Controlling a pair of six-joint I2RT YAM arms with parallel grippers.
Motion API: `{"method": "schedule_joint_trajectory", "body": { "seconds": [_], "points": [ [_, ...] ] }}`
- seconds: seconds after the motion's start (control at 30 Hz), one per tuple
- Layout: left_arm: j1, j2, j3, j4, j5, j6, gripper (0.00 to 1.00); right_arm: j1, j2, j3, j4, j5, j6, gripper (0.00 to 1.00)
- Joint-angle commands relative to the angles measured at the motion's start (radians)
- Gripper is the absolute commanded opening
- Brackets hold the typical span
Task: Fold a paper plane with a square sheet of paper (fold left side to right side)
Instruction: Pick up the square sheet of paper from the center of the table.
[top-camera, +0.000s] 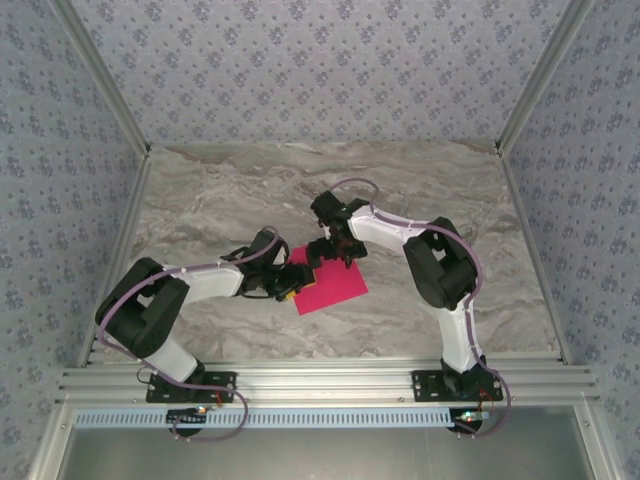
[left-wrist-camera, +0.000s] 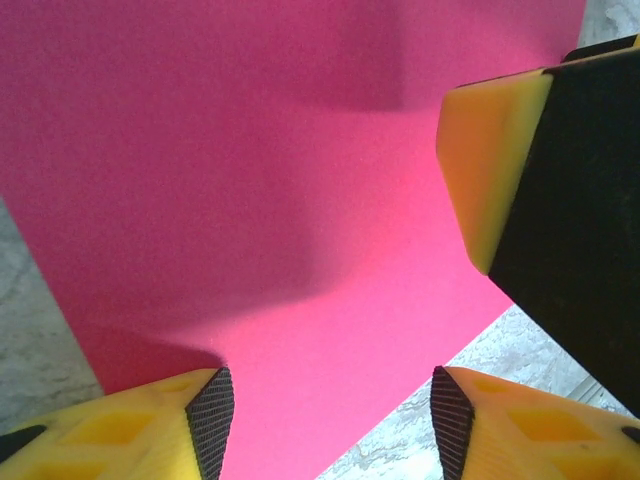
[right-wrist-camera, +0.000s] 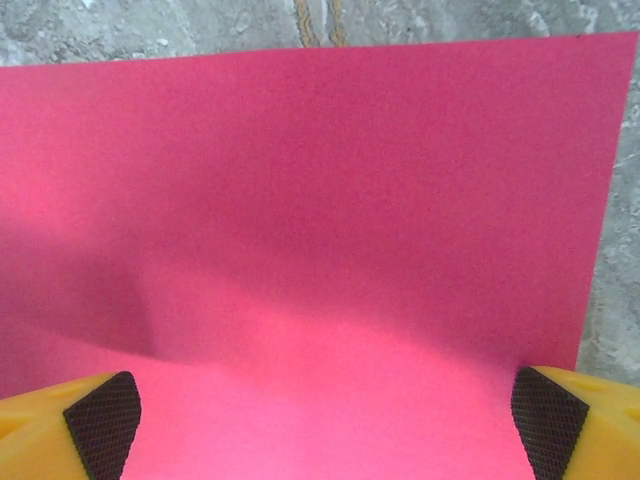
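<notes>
The square sheet of paper (top-camera: 336, 288) is magenta-pink and lies flat on the marble table, between the two arms. My left gripper (top-camera: 289, 281) is at its left edge, low over it. In the left wrist view the sheet (left-wrist-camera: 250, 180) spreads under my open left gripper (left-wrist-camera: 330, 425), and its near edge runs diagonally between the fingers. My right gripper (top-camera: 336, 252) hovers over the sheet's far edge. The right wrist view has the sheet (right-wrist-camera: 320, 180) beneath my right gripper (right-wrist-camera: 325, 430), which is wide open and holds nothing. The paper plane is out of view.
One yellow finger of the right gripper (left-wrist-camera: 495, 165) hangs close above the sheet in the left wrist view. The marble tabletop (top-camera: 420, 190) stretches beyond the paper. Patterned walls enclose it on three sides, and a metal rail (top-camera: 320, 380) runs along the near edge.
</notes>
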Motion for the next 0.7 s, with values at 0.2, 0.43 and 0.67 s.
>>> {"method": "schedule_joint_trajectory", "body": {
  "seconds": [0.2, 0.43, 0.67],
  "points": [
    [-0.007, 0.018, -0.043, 0.006, -0.048, 0.009, 0.49, 0.052, -0.006, -0.037, 0.001, -0.132, 0.033, 0.97],
    [-0.007, 0.009, -0.045, 0.029, -0.050, 0.007, 0.47, 0.054, -0.006, -0.043, -0.004, -0.176, 0.032, 0.79],
    [0.038, -0.081, -0.034, 0.023, -0.020, 0.027, 0.49, 0.035, -0.028, -0.077, 0.048, -0.254, 0.038, 0.52]
  ]
}}
